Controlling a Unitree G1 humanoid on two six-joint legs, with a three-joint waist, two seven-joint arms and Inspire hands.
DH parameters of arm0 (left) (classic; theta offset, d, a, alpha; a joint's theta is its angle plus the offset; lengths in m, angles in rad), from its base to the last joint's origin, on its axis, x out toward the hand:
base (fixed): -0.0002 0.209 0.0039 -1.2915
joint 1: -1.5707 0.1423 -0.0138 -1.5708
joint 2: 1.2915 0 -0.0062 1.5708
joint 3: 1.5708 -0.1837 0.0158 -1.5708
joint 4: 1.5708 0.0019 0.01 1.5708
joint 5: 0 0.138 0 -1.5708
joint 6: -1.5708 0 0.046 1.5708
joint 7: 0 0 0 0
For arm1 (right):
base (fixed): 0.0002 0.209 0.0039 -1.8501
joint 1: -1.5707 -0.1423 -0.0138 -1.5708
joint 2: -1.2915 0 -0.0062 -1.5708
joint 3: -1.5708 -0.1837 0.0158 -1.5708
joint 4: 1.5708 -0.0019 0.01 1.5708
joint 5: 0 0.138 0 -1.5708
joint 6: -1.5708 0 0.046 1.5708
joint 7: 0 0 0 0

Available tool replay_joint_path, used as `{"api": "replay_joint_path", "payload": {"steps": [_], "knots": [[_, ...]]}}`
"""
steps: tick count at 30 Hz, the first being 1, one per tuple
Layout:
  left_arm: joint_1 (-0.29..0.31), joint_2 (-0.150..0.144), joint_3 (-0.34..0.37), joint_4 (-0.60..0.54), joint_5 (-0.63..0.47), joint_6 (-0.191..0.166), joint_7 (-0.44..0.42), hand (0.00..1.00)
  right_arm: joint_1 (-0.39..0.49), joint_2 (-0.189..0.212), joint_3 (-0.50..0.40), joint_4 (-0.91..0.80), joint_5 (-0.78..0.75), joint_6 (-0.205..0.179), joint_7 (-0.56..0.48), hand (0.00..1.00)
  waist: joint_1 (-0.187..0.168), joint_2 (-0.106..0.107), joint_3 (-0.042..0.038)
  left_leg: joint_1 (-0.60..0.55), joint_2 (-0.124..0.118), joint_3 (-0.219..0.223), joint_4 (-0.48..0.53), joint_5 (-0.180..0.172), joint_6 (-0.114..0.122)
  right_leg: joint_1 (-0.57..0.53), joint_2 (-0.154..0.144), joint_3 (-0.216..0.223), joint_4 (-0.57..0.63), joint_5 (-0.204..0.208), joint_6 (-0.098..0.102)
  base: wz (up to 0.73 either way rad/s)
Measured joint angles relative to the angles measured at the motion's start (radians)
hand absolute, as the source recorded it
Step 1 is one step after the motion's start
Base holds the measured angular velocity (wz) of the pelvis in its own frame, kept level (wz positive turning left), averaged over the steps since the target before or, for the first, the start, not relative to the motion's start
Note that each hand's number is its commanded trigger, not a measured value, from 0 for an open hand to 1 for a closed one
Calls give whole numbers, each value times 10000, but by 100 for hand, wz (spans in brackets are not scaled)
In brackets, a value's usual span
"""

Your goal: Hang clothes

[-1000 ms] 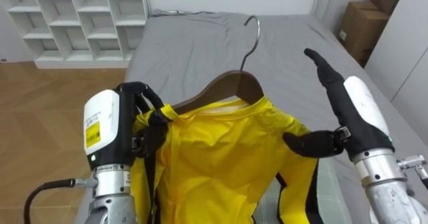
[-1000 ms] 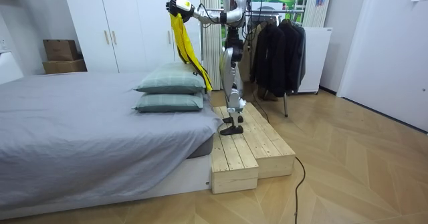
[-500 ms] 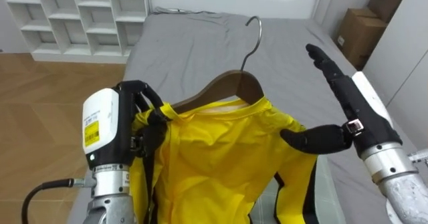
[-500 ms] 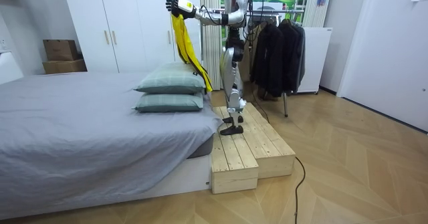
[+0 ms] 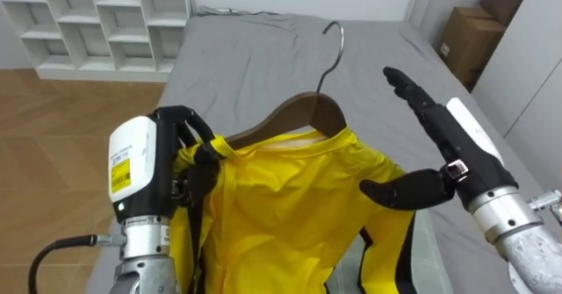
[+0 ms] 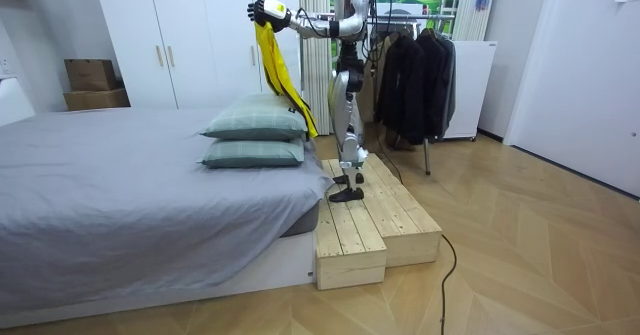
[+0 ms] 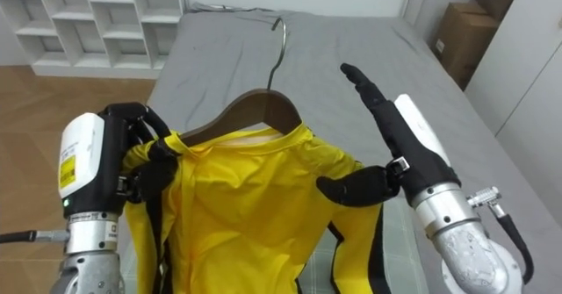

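Yellow shirt (image 5: 290, 206) already sits on the wooden hanger (image 5: 303, 114), held up over the bed (image 5: 246, 57). As we judge it, what remains is hooking it on the clothes rack (image 6: 405, 15), well apart from the hanger. Our left hand (image 5: 189, 158) has its fingers curled round the hanger's left end and the cloth there. Our right hand (image 5: 448, 149) is raised just right of the hanger, fingers straight, thumb at the shirt's shoulder.

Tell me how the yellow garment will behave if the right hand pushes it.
Probably floppy: the yellow garment hangs in loose folds from the wooden hanger, so a push would likely bunch it. It looks thin and light. The hanger may tilt, since the left hand grips one end.
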Motion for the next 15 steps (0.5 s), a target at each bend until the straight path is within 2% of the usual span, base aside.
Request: {"api": "replay_joint_path", "payload": {"steps": [8,15], "knots": [[-77,-8,130,-9,15,-7,-518,100,-35,-38,10,381,-81,12,649,0,24,11,1,-4,-4,-27,17,0,0,12,-2,-22,2,1,-1,0],[-114,16,152,-181,14,-35,-783,100,-72,-257,15,479,-105,16,918,0,37,6,4,-5,-4,-37,16,0,0,8,-2,-23,3,1,-1,0]]}}
